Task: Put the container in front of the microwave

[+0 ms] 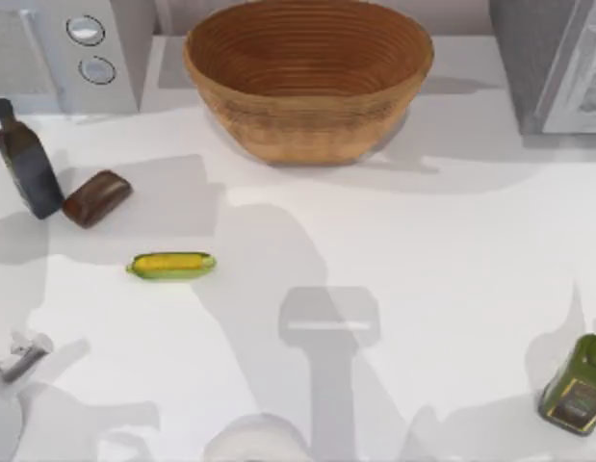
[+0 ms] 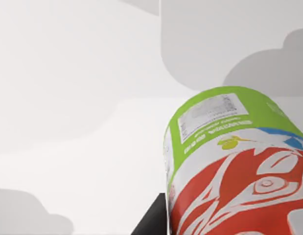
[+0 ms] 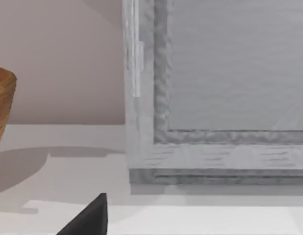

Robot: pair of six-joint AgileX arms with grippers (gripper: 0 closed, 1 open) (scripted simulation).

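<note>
Table (image 1: 452,250): white, crossed by grey shadows.
Microwave (image 1: 57,53): at 11 o'clock of the top view, grey, two round dials on its front panel.
Second appliance (image 1: 557,63): grey box at 1 o'clock; in the right wrist view its framed door (image 3: 229,73) stood close, beside a beige wall.
Basket (image 1: 309,75): woven, tan, at 12 o'clock, between the two appliances.
Bottle (image 1: 26,159): dark glass, at 9 o'clock, just below the microwave.
Brown block (image 1: 97,198): rounded, just beside the bottle.
Tin (image 1: 577,385): olive-green, square, at 4 o'clock; label writing too small to read.
Corn cob (image 1: 171,265): yellow in green husk, long axis left–right, left of centre.
Container (image 2: 239,166): seen close in the left wrist view over white table; green band with a white printed panel, red-and-white pattern below; lettering not legible. Long axis ran away from the camera, green end farther.
Left gripper: a dark finger (image 2: 153,220) lay against the container's side; jaw state cannot be told.
Right gripper: one dark fingertip (image 3: 90,218) over the table before the second appliance; jaws cannot be told.
</note>
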